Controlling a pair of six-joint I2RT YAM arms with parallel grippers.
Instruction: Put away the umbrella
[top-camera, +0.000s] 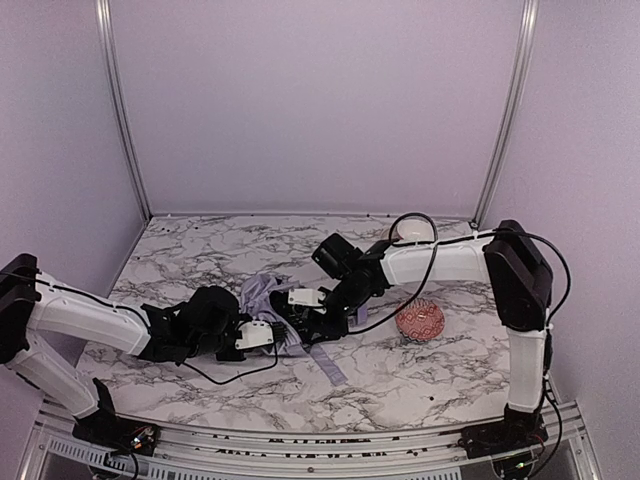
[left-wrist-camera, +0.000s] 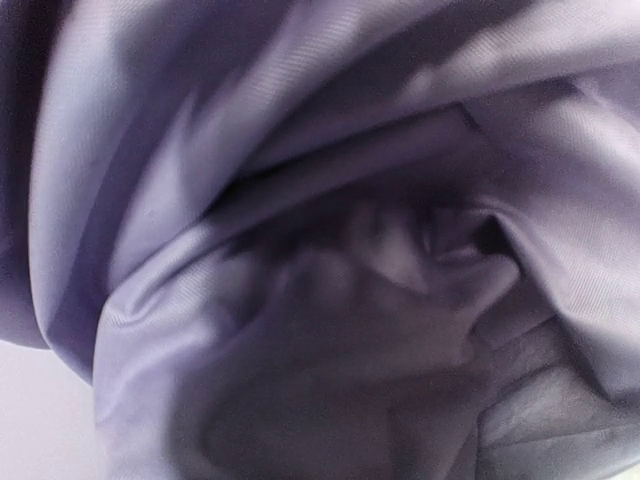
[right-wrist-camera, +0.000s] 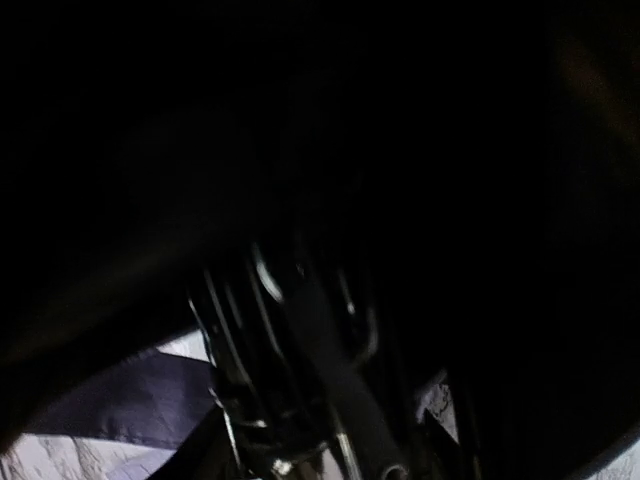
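the umbrella (top-camera: 262, 296) lies collapsed in a crumpled bundle near the middle of the marble table (top-camera: 190, 250), pale lavender canopy bunched over black ribs (right-wrist-camera: 300, 370), one lavender strip trailing toward the near edge. the left gripper (top-camera: 258, 336) is against the bundle from the left and the right gripper (top-camera: 305, 299) from the right; fabric fills the left wrist view and the right wrist view is mostly dark, so whether either is clenched or released cannot be told. a red patterned bowl (top-camera: 420, 320) sits apart to the right of the umbrella.
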